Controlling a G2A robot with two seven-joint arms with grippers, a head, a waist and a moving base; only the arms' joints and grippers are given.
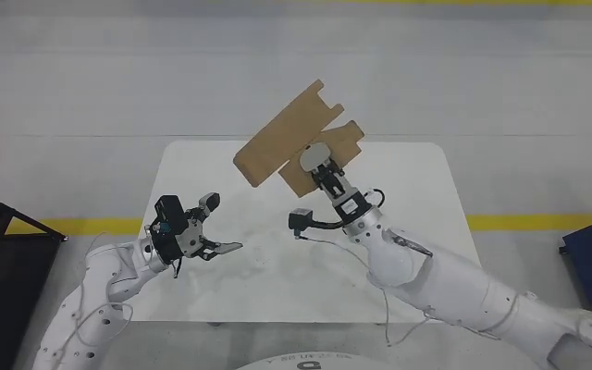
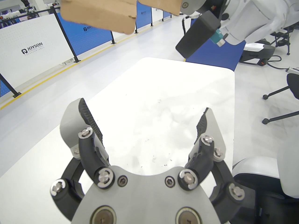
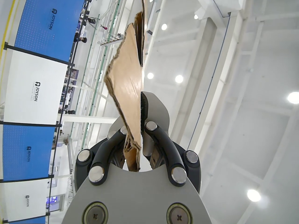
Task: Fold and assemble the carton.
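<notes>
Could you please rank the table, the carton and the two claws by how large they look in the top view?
1. the table
2. the carton, held up nearer the camera, which flatters its size
3. the left claw and the right claw: too alike to rank

White bench (image 1: 231, 277) with rounded corners, dark specks scattered over the top. Pale floor (image 1: 111, 83) all round, crossed by a yellow line (image 1: 527, 222). Blue and white panels (image 2: 35, 45) on black posts beyond the bench. Chair legs (image 2: 278, 92) on castors off to one side. Round ceiling lights (image 3: 179, 78) overhead.
</notes>
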